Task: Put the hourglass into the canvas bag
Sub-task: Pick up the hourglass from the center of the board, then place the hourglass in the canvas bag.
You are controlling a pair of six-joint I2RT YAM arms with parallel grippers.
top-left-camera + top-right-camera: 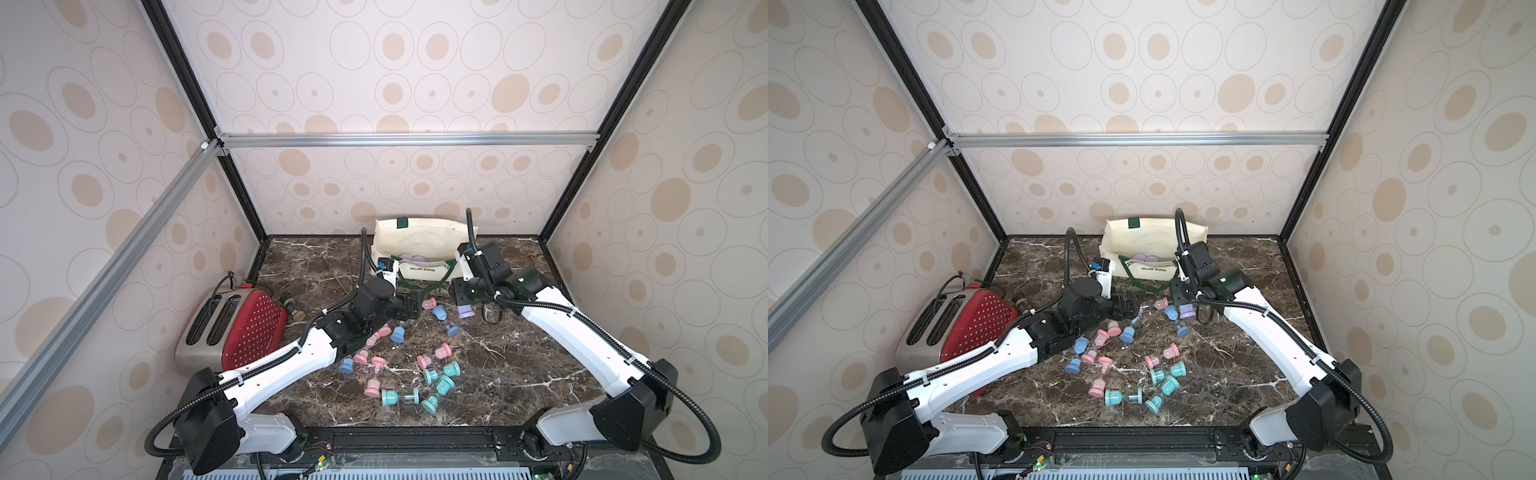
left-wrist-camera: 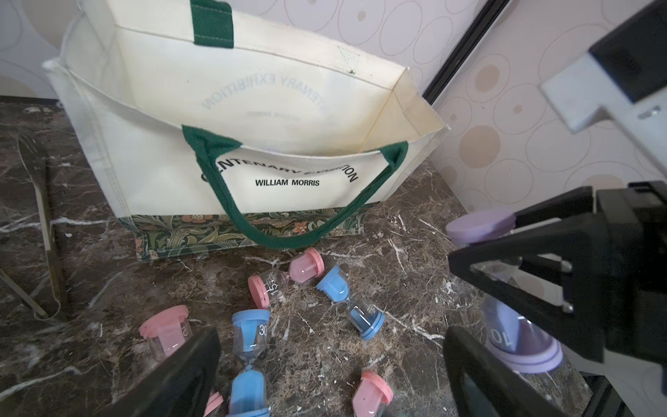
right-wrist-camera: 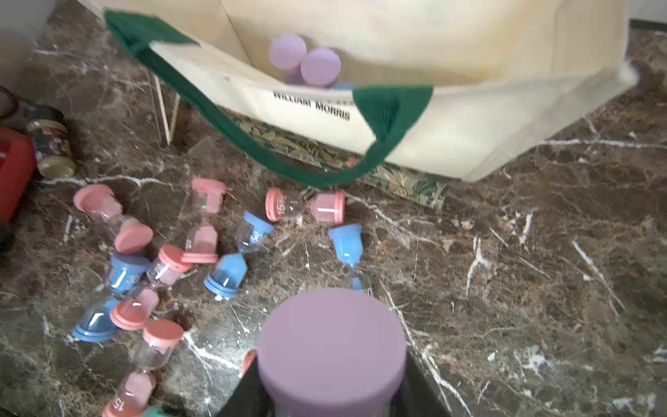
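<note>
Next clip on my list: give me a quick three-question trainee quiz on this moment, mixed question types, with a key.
1. True or false: the right gripper is shut on a purple hourglass.
2. What colour are the two round hourglass caps showing inside the canvas bag? A teal, B purple, C pink.
3. Fill in: the left gripper is ____ and holds nothing.
Key: 1 true; 2 B; 3 open.
</note>
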